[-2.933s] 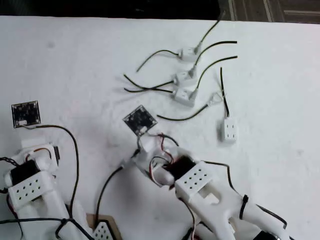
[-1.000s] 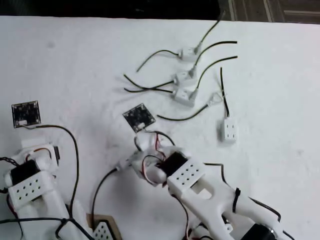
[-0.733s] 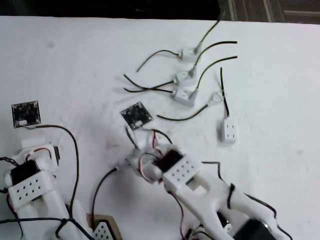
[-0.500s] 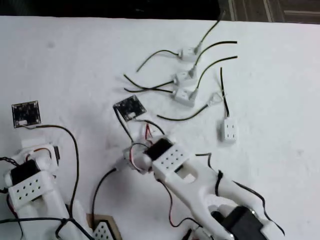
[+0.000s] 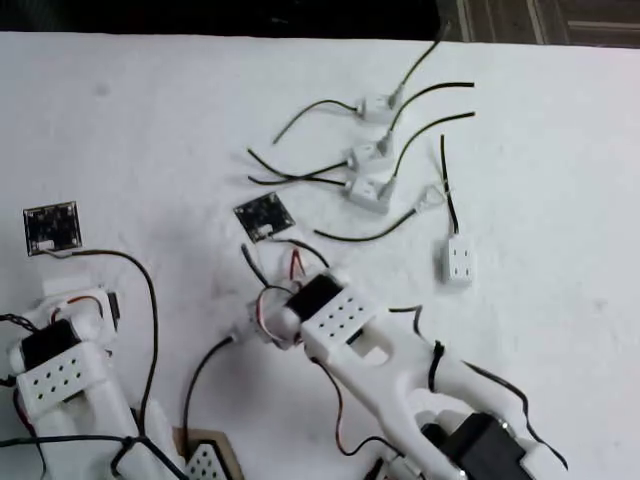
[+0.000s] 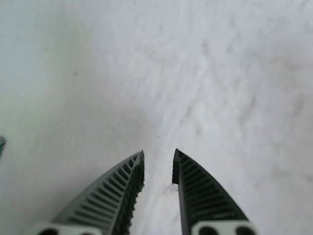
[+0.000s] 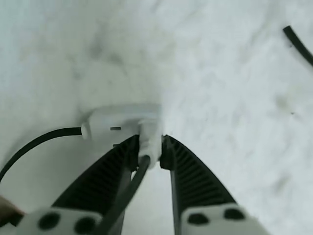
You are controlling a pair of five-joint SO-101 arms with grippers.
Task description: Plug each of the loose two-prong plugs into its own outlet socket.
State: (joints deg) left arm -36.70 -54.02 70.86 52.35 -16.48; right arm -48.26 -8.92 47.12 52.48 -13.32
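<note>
The right gripper (image 7: 150,142), clenched on a plug (image 7: 150,148), is holding it against the socket (image 7: 120,123) at the table's (image 5: 150,120) seven o'clock and should be pushing straight, not twisting.

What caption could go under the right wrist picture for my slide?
Right end effector holding a white plug at a white outlet socket on the table.

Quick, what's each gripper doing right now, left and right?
Left gripper: slightly open, empty.
Right gripper: shut on a white plug.
</note>
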